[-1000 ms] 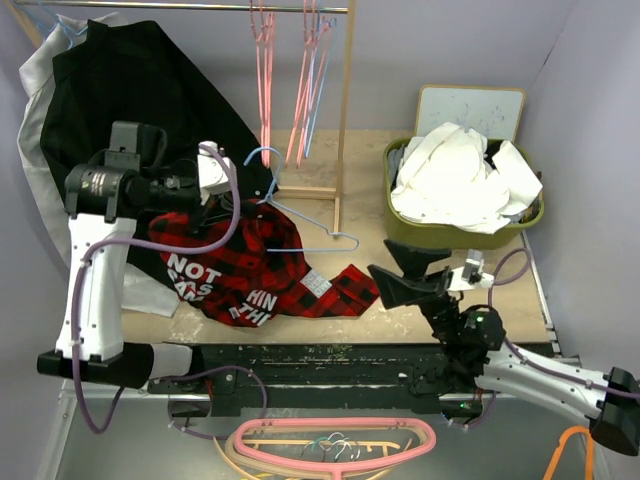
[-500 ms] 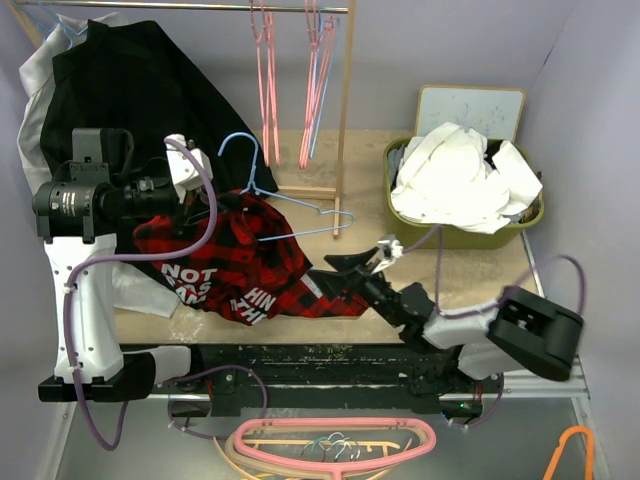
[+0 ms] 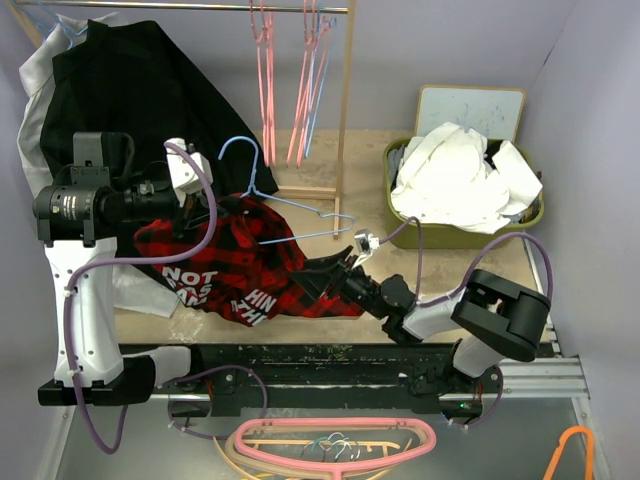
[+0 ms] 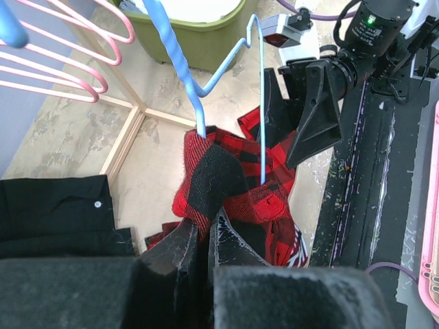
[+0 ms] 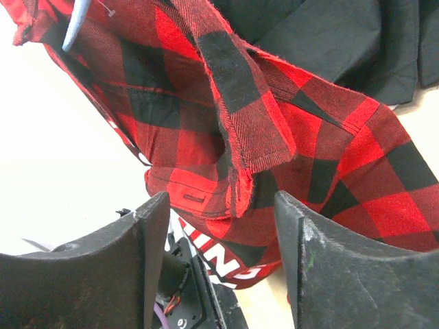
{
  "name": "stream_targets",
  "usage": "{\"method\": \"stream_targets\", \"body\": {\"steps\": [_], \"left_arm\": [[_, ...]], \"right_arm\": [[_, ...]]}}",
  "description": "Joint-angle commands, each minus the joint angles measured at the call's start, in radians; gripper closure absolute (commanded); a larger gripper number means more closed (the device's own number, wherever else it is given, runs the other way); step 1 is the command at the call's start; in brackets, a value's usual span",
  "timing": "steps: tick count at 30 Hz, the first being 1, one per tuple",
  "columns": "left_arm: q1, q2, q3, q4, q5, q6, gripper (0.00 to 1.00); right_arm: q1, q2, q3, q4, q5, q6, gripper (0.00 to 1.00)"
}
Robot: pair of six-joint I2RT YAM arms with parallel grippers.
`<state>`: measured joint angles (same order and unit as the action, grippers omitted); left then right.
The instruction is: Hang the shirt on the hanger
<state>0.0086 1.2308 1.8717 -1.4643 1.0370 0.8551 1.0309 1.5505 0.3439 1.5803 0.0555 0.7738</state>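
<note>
The red-and-black plaid shirt (image 3: 245, 262) hangs bunched from my left gripper (image 3: 205, 208), its white letters showing low at the front. In the left wrist view the left gripper (image 4: 203, 236) is shut on a fold of the shirt (image 4: 212, 178). The light-blue hanger (image 3: 300, 212) sticks out of the shirt's top, with its hook up to the left and one wire arm inside the cloth (image 4: 261, 103). My right gripper (image 3: 318, 278) is open at the shirt's right lower side. In the right wrist view the right gripper (image 5: 219, 236) has its jaws wide apart just below a plaid flap (image 5: 274, 130).
A big black shirt (image 3: 140, 90) hangs at the back left. Pink hangers (image 3: 265, 80) hang on a wooden rack (image 3: 345, 120). A green bin (image 3: 400, 222) of white cloths (image 3: 460, 175) stands at the right. A whiteboard (image 3: 470, 105) leans behind it. More hangers (image 3: 335, 440) lie below the table's front edge.
The right arm has swung in from the front right and its open gripper now faces the shirt's right side. The left gripper lifted the shirt and hanger a little, then held still.
</note>
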Motion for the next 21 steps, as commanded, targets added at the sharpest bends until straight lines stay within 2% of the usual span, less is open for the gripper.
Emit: {"method": "stream_targets", "body": {"steps": [1, 6, 7, 12, 15, 21], "left_arm": [[0.009, -0.013, 0.003, 0.022, 0.057, 0.011, 1.0], [0.009, -0.01, 0.015, 0.008, 0.042, 0.033, 1.0], [0.008, -0.009, 0.021, 0.003, 0.031, 0.043, 1.0], [0.002, -0.001, 0.059, -0.083, -0.082, 0.196, 1.0], [-0.023, 0.01, 0.095, -0.085, -0.185, 0.203, 1.0], [-0.056, 0.037, 0.137, -0.085, -0.253, 0.203, 1.0]], "right_arm": [[-0.004, 0.029, 0.05, 0.332, -0.026, 0.029, 0.44], [-0.004, 0.068, 0.072, 0.334, -0.006, 0.029, 0.97], [-0.008, 0.062, 0.058, 0.332, 0.023, 0.027, 1.0], [-0.138, -0.03, -0.058, 0.322, 0.1, 0.082, 1.0], [-0.221, -0.079, -0.102, 0.282, 0.085, 0.132, 1.0], [-0.274, -0.144, -0.114, 0.21, 0.045, 0.139, 1.0]]}}
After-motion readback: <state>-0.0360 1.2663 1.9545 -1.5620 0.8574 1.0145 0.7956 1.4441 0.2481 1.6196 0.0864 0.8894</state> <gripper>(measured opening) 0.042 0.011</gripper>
